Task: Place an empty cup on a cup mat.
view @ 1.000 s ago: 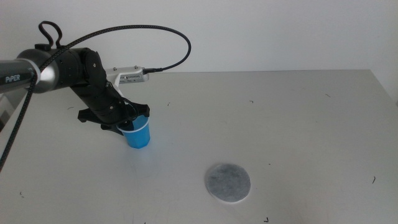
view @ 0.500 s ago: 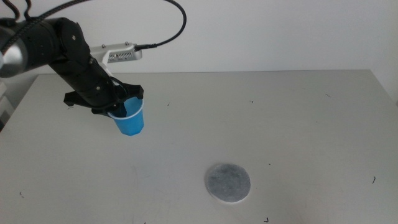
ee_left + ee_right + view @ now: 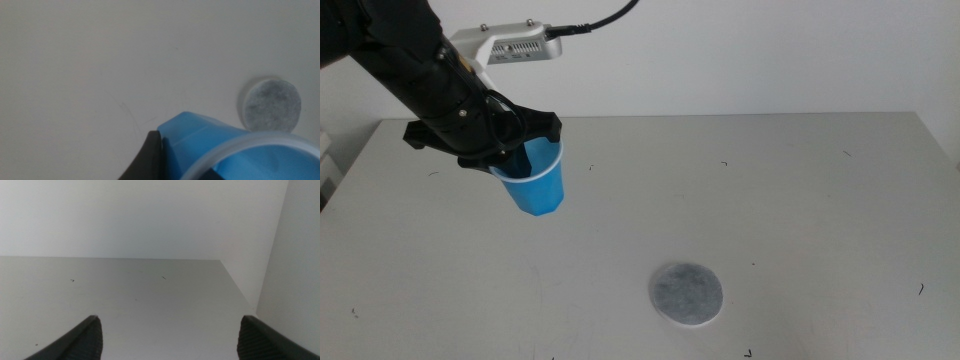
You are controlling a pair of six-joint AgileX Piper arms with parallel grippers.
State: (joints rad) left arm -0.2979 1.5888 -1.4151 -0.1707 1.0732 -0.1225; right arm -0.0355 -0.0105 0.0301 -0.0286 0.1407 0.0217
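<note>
- Middle view: your left gripper [image 3: 515,150] comes in from 10 o'clock, its fingers clamped on the rim of the cup [image 3: 536,183], which hangs tilted, clear of the desk [image 3: 800,200]. The mat [image 3: 686,294] lies flat toward 5 o'clock from the cup, well apart.
- Left wrist view: you see a dark finger [image 3: 150,160] against the cup [image 3: 210,137] wall, with the mat [image 3: 271,104] on the desk beyond.
- Right wrist view: your right gripper [image 3: 170,340] waits over bare desk [image 3: 125,295], fingers spread wide.
</note>
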